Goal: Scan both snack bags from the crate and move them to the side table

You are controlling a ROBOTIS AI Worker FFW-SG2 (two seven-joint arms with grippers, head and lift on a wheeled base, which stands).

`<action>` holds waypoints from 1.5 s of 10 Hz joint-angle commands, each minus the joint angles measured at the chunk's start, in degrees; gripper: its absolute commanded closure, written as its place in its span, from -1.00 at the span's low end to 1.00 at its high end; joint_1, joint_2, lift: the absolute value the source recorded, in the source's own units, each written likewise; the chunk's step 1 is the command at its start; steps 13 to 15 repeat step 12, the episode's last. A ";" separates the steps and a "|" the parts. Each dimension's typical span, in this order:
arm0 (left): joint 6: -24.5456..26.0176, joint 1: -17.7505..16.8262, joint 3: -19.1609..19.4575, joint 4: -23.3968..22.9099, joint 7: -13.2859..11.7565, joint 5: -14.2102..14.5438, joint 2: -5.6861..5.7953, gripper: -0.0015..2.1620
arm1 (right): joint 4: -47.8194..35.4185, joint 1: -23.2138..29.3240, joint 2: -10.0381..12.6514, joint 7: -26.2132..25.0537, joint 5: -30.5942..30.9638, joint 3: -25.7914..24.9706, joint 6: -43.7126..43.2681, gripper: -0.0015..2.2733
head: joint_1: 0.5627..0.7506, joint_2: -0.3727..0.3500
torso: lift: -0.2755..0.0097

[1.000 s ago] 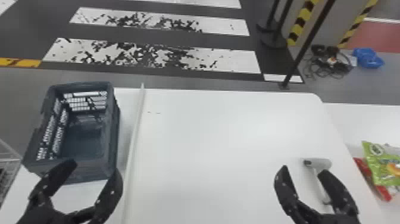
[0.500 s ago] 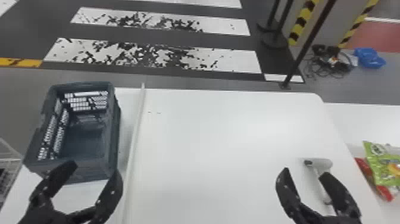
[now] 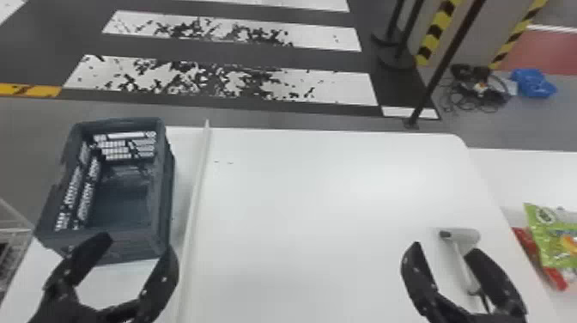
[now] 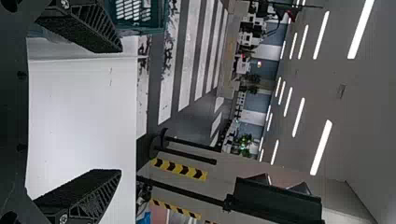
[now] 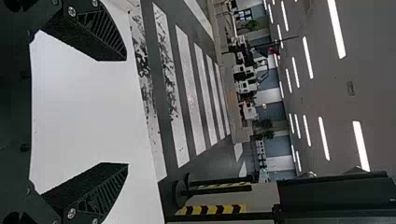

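Apparently the carrying is done: at the right edge of the head view, the green bag lies partly over the red bag on the side table. At the left, the crate stands upright on the table, its floor in view and no bag visible inside. Whether either bag has been scanned cannot be told; the scanner lies on the table at lower right, out of any grip. The left gripper at lower left and the right gripper at lower right both have their fingers spread, holding nothing. If both scans are made, probably nothing is left but to bring the arms to rest.
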 commanded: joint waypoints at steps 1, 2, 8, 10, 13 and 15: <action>0.00 0.01 0.01 0.00 -0.01 -0.08 0.00 -0.93 | -0.09 0.14 -0.01 0.01 -0.08 -0.01 -0.07 -0.89 | 0.41 -0.23 | 0.73; 0.00 0.01 0.01 0.00 -0.01 -0.08 -0.09 -0.93 | -0.44 0.41 -0.01 0.01 -0.08 -0.01 -0.07 -0.89 | 0.41 -0.23 | 0.73; 0.00 -0.17 0.01 0.26 -0.62 -0.08 -0.18 -0.93 | -0.44 0.85 -0.01 0.53 0.18 -0.01 -1.30 -0.89 | 0.41 -0.23 | 0.73; 0.00 -0.25 0.01 0.35 -0.62 0.01 -0.18 -0.93 | -0.44 0.93 -0.01 1.06 0.27 -0.01 -2.00 -0.89 | 0.41 -0.22 | 0.73; 0.00 -0.25 0.01 0.44 -0.62 0.01 -0.26 -0.93 | -0.44 1.11 -0.01 1.24 0.27 -0.10 -2.18 -0.89 | 0.41 -0.22 | 0.73; 0.00 -0.25 0.01 0.44 -0.62 0.01 -0.26 -0.93 | -0.44 1.11 -0.01 1.24 0.27 -0.10 -2.18 -0.89 | 0.41 -0.22 | 0.73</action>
